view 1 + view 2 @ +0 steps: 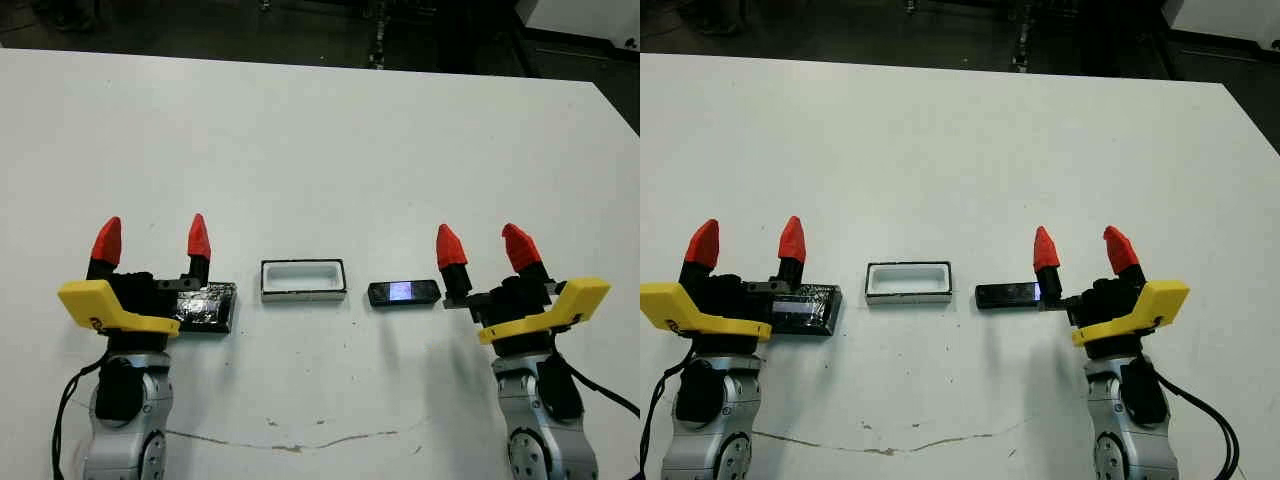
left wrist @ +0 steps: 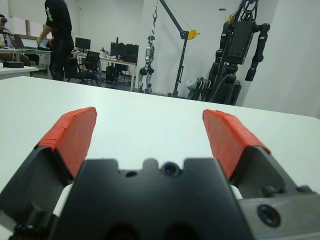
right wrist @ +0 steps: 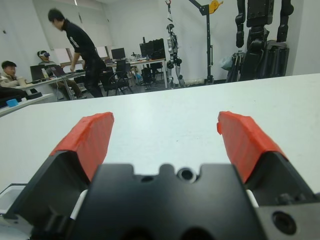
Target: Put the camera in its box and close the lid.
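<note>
Nothing is held yet: both the left gripper (image 1: 153, 239) and right gripper (image 1: 485, 247) are spread. The camera (image 1: 403, 292) must be grasped first, then carried left to the box (image 1: 303, 279).

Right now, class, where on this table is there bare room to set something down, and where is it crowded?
The broad stretch of table beyond the row of things is bare to the far edge. Crowded: the near row, where the lid under the left gripper, the box, the camera and the right gripper leave only narrow gaps.
</note>
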You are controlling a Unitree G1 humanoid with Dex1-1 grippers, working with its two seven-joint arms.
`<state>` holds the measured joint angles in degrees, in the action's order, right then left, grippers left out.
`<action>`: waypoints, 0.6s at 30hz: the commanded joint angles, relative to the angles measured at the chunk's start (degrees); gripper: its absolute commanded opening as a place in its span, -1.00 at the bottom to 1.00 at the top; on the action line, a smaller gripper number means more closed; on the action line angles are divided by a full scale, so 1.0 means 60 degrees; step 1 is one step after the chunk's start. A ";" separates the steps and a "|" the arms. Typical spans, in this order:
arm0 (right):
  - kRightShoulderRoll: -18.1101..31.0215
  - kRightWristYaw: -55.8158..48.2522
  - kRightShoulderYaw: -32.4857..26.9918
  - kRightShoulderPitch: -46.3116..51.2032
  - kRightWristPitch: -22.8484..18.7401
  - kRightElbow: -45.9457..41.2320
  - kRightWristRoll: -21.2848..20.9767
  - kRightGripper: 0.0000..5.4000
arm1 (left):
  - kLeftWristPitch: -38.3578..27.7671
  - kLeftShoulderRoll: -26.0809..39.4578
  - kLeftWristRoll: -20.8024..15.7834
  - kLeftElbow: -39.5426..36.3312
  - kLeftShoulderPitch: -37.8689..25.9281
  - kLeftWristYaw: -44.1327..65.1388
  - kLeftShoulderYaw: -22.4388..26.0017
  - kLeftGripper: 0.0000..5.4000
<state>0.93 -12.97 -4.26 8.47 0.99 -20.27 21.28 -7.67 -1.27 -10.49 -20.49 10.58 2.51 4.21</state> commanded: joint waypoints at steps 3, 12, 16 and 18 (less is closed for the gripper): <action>0.0096 0.0032 0.0002 0.0097 -0.0124 -0.0028 -0.0038 1.00 | 0.0052 -0.0045 -0.0132 0.0026 0.0099 0.0024 0.0032 1.00; 0.0403 -0.0281 -0.0139 0.0023 -0.0277 0.0044 0.0239 1.00 | 0.0013 -0.0115 -0.0003 0.0047 0.0122 -0.0027 -0.0039 1.00; 0.1233 -0.0917 -0.0583 -0.0570 -0.0421 0.0335 0.0432 1.00 | -0.0045 -0.0113 0.0011 0.0083 0.0129 0.0000 -0.0021 1.00; 0.1782 -0.1295 -0.0777 -0.0926 -0.0585 0.0443 0.0501 1.00 | -0.0066 -0.0134 0.0038 0.0083 0.0134 -0.0025 -0.0006 1.00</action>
<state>8.92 -19.30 -7.62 4.37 -1.16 -18.25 23.86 -7.74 -2.14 -10.58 -20.43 10.84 2.57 4.09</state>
